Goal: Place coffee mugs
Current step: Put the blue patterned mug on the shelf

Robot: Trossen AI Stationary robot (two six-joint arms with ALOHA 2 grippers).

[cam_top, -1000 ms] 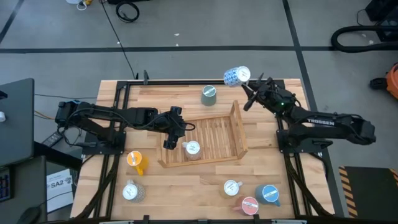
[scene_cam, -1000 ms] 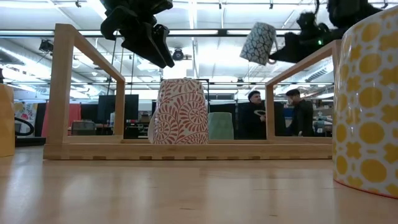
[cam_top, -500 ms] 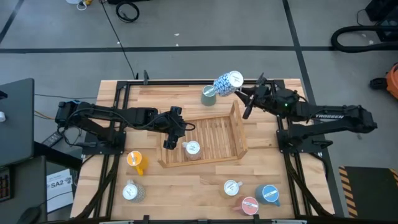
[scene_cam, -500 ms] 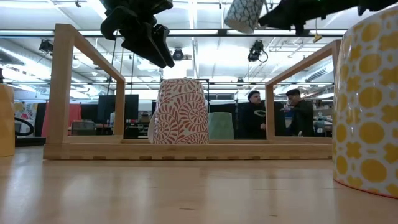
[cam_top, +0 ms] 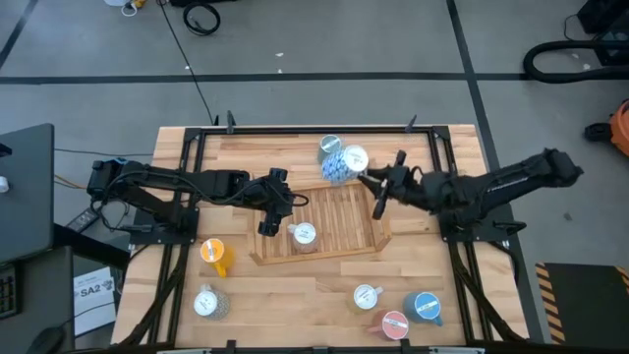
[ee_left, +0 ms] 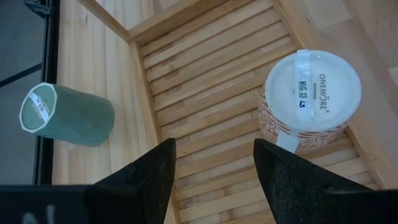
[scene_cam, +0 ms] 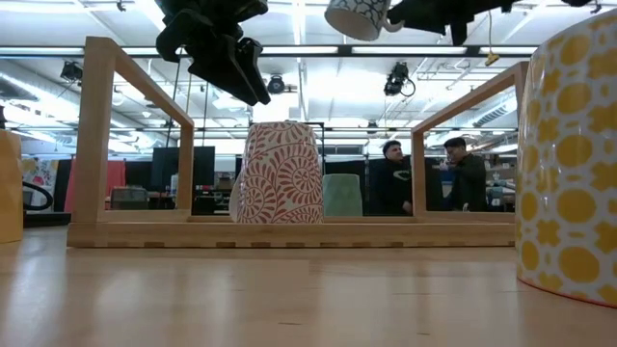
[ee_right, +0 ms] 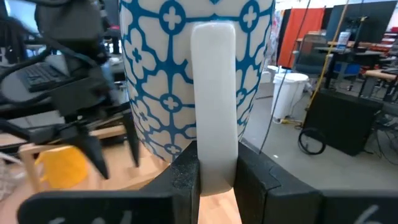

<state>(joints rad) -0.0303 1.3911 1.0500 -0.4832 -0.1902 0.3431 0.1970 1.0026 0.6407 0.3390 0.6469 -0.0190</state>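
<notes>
Blue-and-white patterned ceramic, a small handled coffee mug [ee_right: 193, 74], is what my right gripper [cam_top: 378, 189] carries by its white handle, my two dark fingers [ee_right: 186, 177] clamped on either side of that handle. The mug hangs in the air beyond my fingertips, over the far edge of the slatted wooden tray [cam_top: 362, 226], its base with a label turned upward in the overhead view.

To set it down well, I judge I should bring it further over the open slats, clear of the tray's raised frame, level it so the rim or base meets the wood flat, and lower slowly before letting the handle go. It must also stay clear of the orange-and-white swirl-patterned mug [ee_left: 309, 102] that already sits mouth-down in the tray, near my left gripper [ee_left: 211, 180]. That left gripper hovers just above the tray with its fingers apart, holding nothing; I should keep my right arm away from it as I descend.

Beside the tray's far edge, just beyond my carried mug, sits a plain green mug [cam_top: 330, 147], so I should not swing wide that way.

The carried mug looks glossy, with a repeating blue floral lattice on white.
</notes>
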